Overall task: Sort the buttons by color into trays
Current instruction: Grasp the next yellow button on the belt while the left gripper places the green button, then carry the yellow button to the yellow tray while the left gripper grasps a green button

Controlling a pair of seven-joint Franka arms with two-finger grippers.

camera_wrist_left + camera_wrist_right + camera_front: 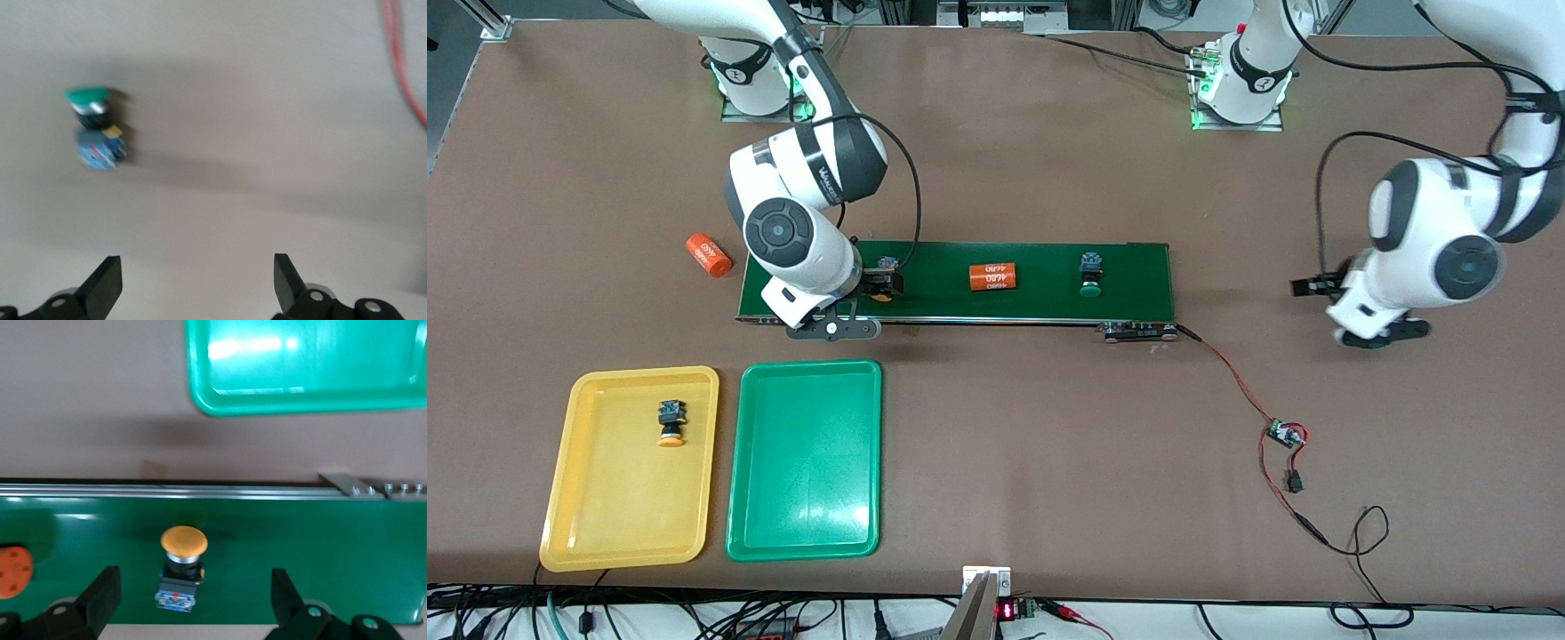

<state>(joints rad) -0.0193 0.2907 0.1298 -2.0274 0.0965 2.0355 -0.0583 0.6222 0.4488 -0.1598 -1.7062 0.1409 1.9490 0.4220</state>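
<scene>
The belt (1049,280) carries most of what is left. Of the trays, the yellow tray (596,524) holds one yellow button (671,424); the green tray (783,524) holds nothing. So I judge the sort about a quarter done: one button placed, three to go.

The right gripper (193,593) hangs low over the belt's end toward the right arm, jaws wide, gripping nothing. A second yellow button (181,563) lies between its fingers (103,593), on its side, cap toward the green tray: a round orange-yellow cap on a dark blocky body.

The left gripper (197,283) hovers over bare table past the belt's other end, jaws also wide and empty. A green button (97,130) lies on the table ahead of it, cap green, body blue-black.

Another green button (1090,274) sits on the belt, past an orange cylinder (993,277) from the right gripper.
</scene>
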